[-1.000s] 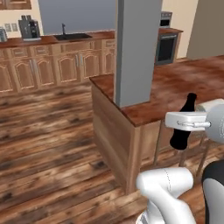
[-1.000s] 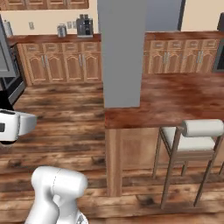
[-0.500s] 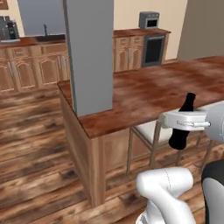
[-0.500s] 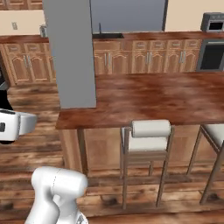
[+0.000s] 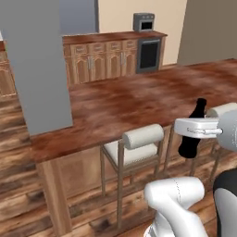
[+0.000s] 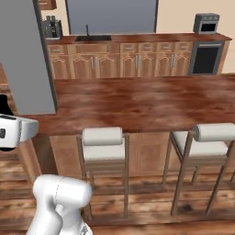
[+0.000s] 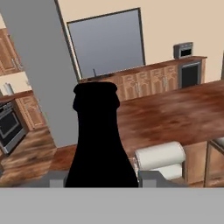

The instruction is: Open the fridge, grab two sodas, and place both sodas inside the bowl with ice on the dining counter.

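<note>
- The gripper is closed partway on the black bottle and holds it upright, likely so it travels safely.
- The bottle hangs over the floor, short of the stools and the counter; I judge it is on its way to the bowl.

Just left of the gripper, a white-cushioned stool. Farther ahead-left, a wide grey pillar. Far beyond, wood cabinets with sink faucet, dark built-in oven, small grey microwave, coffee machine.
</note>
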Controlling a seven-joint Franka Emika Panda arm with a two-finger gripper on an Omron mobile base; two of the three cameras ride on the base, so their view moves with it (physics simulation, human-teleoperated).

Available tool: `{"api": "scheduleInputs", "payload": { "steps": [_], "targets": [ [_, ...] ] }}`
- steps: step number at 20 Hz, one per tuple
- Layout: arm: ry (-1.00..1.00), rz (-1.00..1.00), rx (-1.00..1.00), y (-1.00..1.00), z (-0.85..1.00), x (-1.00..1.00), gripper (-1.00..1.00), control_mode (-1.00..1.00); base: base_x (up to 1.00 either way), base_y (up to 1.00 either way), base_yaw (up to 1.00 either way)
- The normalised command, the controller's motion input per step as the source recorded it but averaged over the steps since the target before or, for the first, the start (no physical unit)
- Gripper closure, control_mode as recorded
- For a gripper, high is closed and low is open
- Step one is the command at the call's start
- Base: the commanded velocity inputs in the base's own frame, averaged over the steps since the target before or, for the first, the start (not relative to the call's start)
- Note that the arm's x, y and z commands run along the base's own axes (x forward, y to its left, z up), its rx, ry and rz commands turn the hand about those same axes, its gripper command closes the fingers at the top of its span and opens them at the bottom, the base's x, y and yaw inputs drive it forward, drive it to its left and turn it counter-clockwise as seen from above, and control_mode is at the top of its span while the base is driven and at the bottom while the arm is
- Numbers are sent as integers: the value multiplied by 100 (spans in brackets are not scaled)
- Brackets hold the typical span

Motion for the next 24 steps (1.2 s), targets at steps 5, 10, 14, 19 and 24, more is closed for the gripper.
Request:
{"api": "scheduleInputs", "payload": {
  "steps": [5,10,14,19,24],
  "targets": [
    [0,0,0,0,0,0,100,100,0,-100,0],
    [0,0,0,0,0,0,100,100,1,-100,0],
    [0,0,0,0,0,0,100,100,4,-100,0],
    [0,0,0,0,0,0,100,100,10,-100,0],
    [0,0,0,0,0,0,100,100,23,-100,0]
  ]
}}
